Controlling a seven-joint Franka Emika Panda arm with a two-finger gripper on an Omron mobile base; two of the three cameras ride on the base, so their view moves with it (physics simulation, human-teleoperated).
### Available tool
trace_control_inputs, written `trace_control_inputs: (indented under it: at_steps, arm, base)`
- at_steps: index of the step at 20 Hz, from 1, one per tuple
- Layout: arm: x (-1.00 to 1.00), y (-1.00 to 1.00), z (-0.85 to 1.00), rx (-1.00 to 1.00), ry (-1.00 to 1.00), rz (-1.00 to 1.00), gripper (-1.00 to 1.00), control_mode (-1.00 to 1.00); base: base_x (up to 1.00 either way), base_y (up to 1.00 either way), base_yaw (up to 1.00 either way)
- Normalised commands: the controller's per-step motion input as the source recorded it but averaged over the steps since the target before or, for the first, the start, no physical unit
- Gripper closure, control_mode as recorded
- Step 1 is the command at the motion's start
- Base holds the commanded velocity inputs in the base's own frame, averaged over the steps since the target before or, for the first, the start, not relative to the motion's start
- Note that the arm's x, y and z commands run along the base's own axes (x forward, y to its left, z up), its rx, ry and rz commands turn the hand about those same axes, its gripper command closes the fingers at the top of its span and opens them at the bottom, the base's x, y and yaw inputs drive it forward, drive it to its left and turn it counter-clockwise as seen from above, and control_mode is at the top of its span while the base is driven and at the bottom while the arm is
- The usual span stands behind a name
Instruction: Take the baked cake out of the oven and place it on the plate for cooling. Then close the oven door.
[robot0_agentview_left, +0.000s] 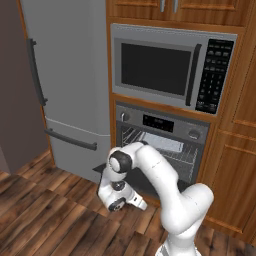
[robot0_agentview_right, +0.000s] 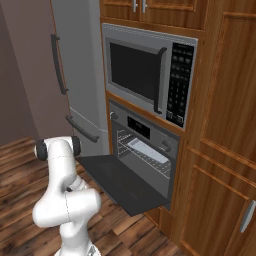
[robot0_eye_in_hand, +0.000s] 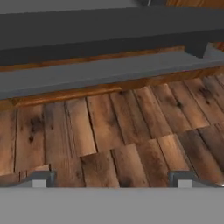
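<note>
Hanging low above the wooden floor (robot0_eye_in_hand: 131, 131), the tool (robot0_eye_in_hand: 111, 178) has its two tips spread wide apart with nothing between them. Ahead of it and slightly above runs the grey bar handle (robot0_eye_in_hand: 109, 70) of the oven door (robot0_agentview_right: 120, 182), which lies dropped down flat and open. Beyond and higher stands the oven (robot0_agentview_left: 162, 145), with a pale flat item (robot0_agentview_right: 147, 150) resting on its wire rack (robot0_agentview_left: 150, 142), well away from the tool; whether that is the cake cannot be told.
</note>
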Motion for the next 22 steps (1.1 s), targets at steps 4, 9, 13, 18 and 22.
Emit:
trace_control_inputs:
  at_steps: [4,9,13,18,22]
  arm:
    - [0.31,0.10,-0.39,-0.43,-0.58,-0.03,-1.00,-1.00]
    - [0.00,0.06,0.01,-0.55,-0.94,0.15,-1.00,-1.00]
    - [0.10,-0.21,0.01,-0.47,-1.00,0.15,-1.00,-1.00]
    - [0.88,-0.94,0.00,-0.24,-0.94,0.11,-1.00,-1.00]
    - [1.00,-0.96,0.00,-0.23,-0.79,0.03,-1.00,-1.00]
  base:
    - [0.00,0.00,0.00]
    - [0.00,0.00,0.00]
    - [0.00,0.00,0.00]
    - [0.00,0.00,0.00]
    - [0.00,0.00,0.00]
